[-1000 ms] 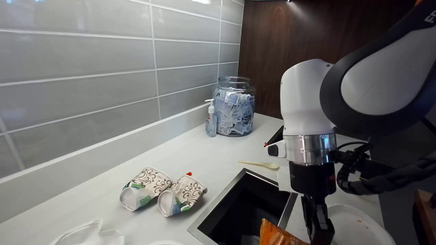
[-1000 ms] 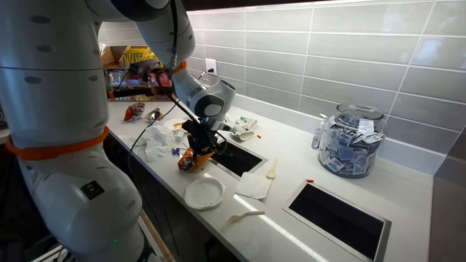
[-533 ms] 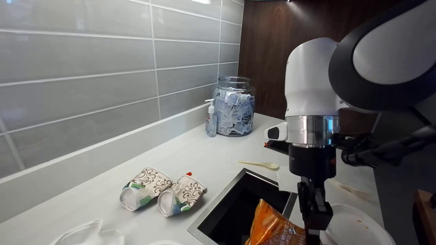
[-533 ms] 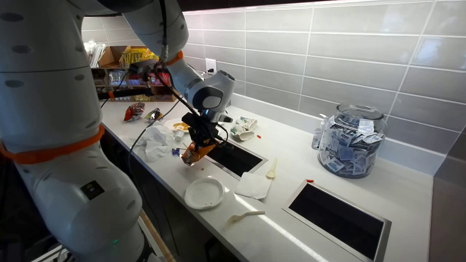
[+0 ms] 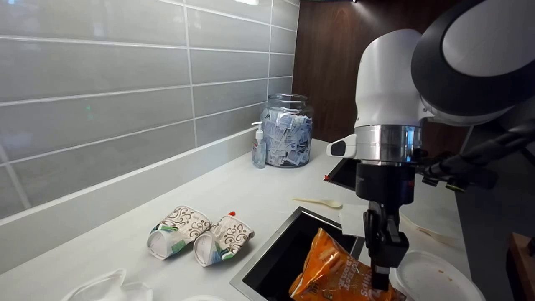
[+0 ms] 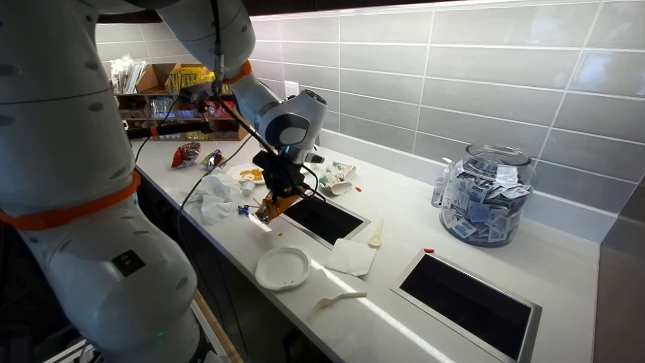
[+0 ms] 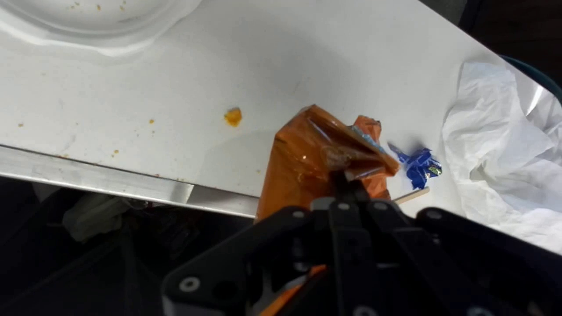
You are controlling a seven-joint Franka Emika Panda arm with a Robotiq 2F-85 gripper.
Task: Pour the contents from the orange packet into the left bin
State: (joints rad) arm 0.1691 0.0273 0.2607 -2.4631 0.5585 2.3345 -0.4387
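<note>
My gripper (image 5: 381, 276) is shut on the orange packet (image 5: 334, 271), a glossy crinkled snack bag. The packet hangs tilted from the fingertips above the counter, partly over the near edge of the left bin (image 5: 256, 258). In an exterior view the gripper (image 6: 281, 193) holds the packet (image 6: 276, 205) beside the metal-rimmed opening of that bin (image 6: 350, 233). In the wrist view the gripper (image 7: 351, 182) pinches the packet (image 7: 294, 162), with the bin's metal rim (image 7: 88, 177) to the left. I cannot tell which packet end is open.
Crushed patterned cups (image 5: 179, 232) lie behind the bin. A plate (image 6: 283, 268), napkin (image 6: 351, 257) and spoon (image 6: 376, 234) lie near it. A second bin (image 6: 531, 327) and glass jar (image 6: 486, 196) stand farther right. Crumpled tissue (image 7: 491, 153) and a blue wrapper (image 7: 419, 166) lie beside the packet.
My gripper has risen with the packet. The packet is lifted higher off the counter and has shifted slightly toward the left bin. More of it shows now.
</note>
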